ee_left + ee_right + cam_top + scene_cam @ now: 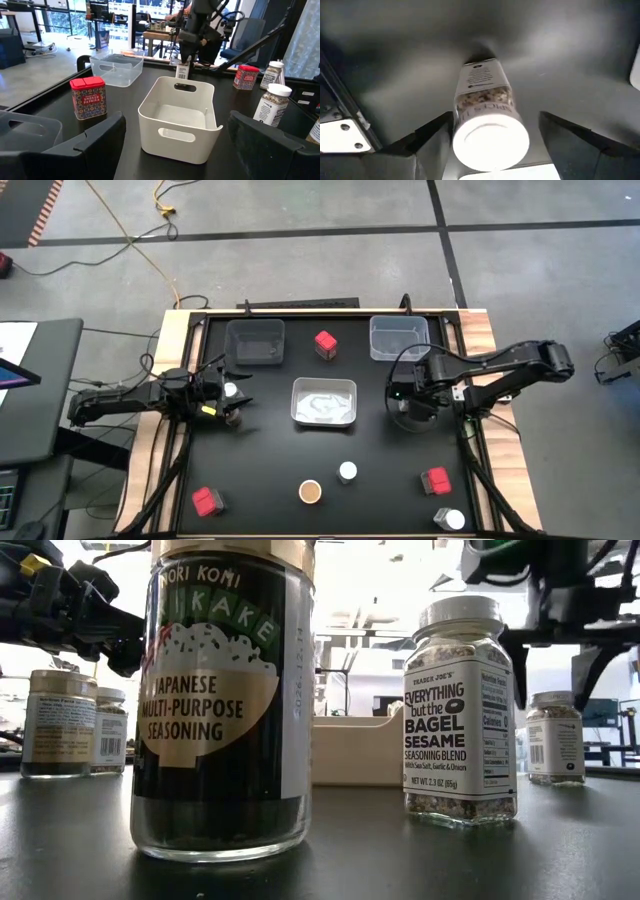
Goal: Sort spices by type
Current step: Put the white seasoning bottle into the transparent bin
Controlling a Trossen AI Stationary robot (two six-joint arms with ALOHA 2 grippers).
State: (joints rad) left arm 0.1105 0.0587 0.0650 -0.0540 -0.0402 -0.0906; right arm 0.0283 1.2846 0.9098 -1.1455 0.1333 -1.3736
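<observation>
Black tabletop (270, 470) carries a white rectangular plastic bin (324, 402) at its middle. Left of the bin, the left gripper (172, 137) hovers with jaws wide apart, empty. Right of the bin, the right gripper (490, 137) hangs over a white-lidded glass spice jar (487, 117), jaws spread either side, not gripping.

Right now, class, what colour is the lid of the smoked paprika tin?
Red; the smoked paprika tin shows best in the left wrist view.
</observation>
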